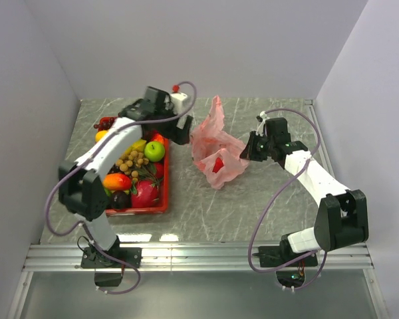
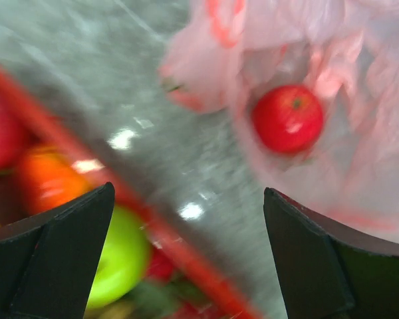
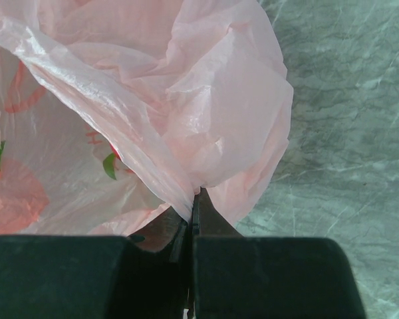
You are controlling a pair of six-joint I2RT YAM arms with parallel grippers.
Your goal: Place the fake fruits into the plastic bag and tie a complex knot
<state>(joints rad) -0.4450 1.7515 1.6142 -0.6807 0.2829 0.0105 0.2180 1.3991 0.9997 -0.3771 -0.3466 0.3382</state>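
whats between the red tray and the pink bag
Only bare marbled table separates the tray and the bag, shown in the left wrist view; the open left tool hangs over that gap.

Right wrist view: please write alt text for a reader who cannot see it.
The right gripper is shut, pinching a fold of the pink plastic bag, which fills most of the frame. Grey marbled table shows on the right.

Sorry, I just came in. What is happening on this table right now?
The right gripper is shut on the film of the thin translucent pink plastic bag. One red plastic apple lies inside it. The left gripper hovers open and empty over the rim of the red rectangular tray, where the other glossy fake fruits lie. Nothing is tied yet.
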